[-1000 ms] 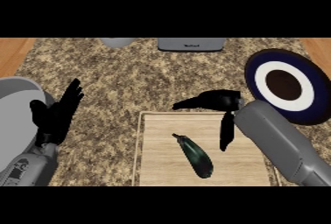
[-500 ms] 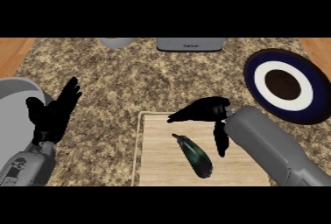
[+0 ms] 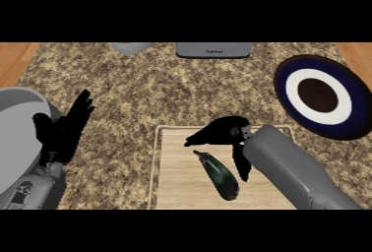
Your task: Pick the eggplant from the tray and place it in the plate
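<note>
A dark green-black eggplant [image 3: 220,175] lies slantwise on the pale wooden tray [image 3: 174,187] at the lower middle. My right hand [image 3: 218,131] hovers just above the eggplant's upper end, fingers spread toward the left and thumb [image 3: 241,162] hanging down beside the eggplant; it holds nothing. The plate [image 3: 323,96], dark blue with a white ring and a dark centre, sits at the right, beyond the tray. My left hand [image 3: 67,130] rests open at the left, fingers up.
A grey appliance [image 3: 214,49] and a grey round vessel [image 3: 132,47] stand at the counter's far edge. Wooden strips show at the far left and right corners. The speckled counter [image 3: 145,88] stretches between the tray and the far edge.
My right hand has moved left and down over the tray, coming close above the eggplant's upper end. The eggplant and the left hand stay where they were.
</note>
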